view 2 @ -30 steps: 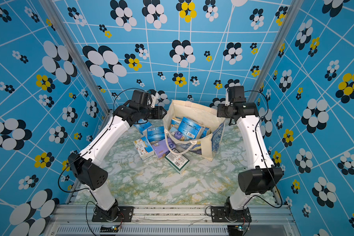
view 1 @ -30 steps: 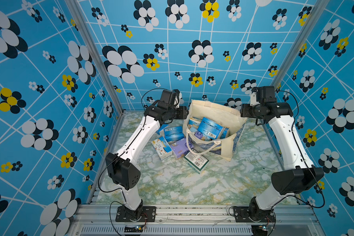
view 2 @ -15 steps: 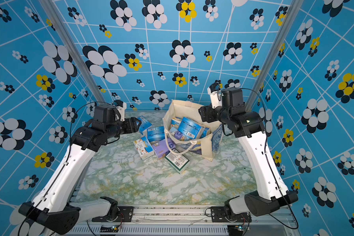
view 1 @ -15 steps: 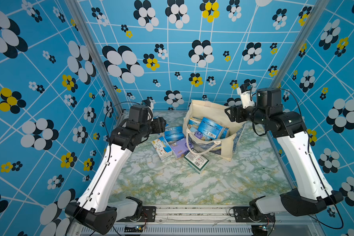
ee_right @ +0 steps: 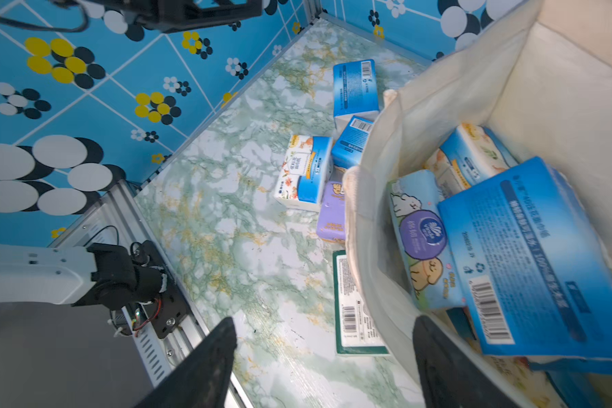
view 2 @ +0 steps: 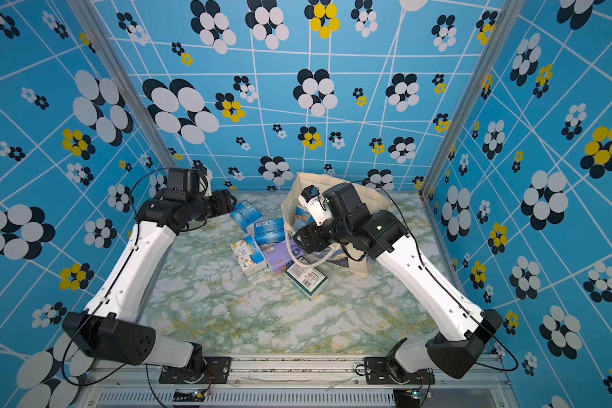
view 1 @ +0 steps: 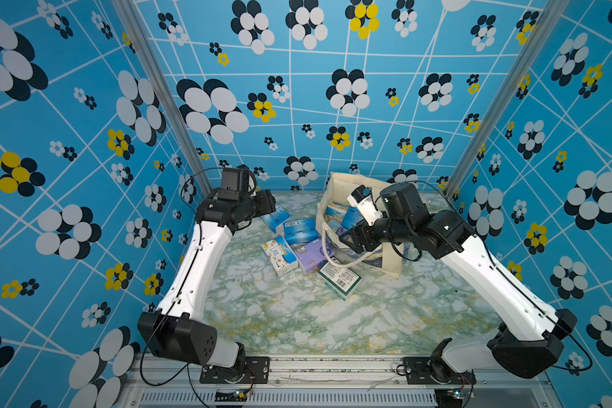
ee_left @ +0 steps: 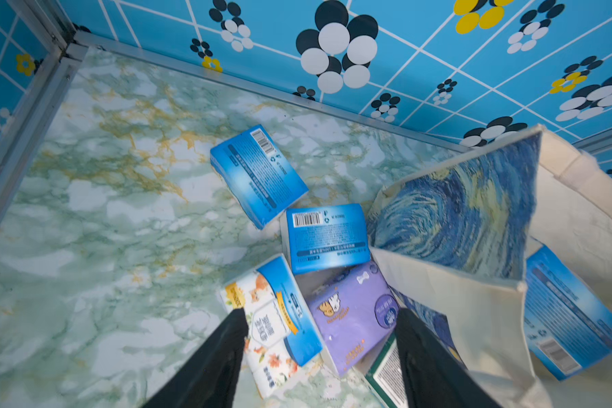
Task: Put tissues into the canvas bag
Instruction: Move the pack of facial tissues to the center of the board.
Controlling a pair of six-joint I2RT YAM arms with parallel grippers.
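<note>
Five loose tissues lie touching one another on the table, from 9 to 6 o'clock of the canvas bag; more sit inside it.

Left gripper: jaws apart, empty, over the white-orange pack and lilac pack.

Right gripper: jaws apart, empty, at the bag rim.

Hazards:
- Clamping two touching packs.
- Snagging the handle loop.
- Pushing the soft wall in.
</note>
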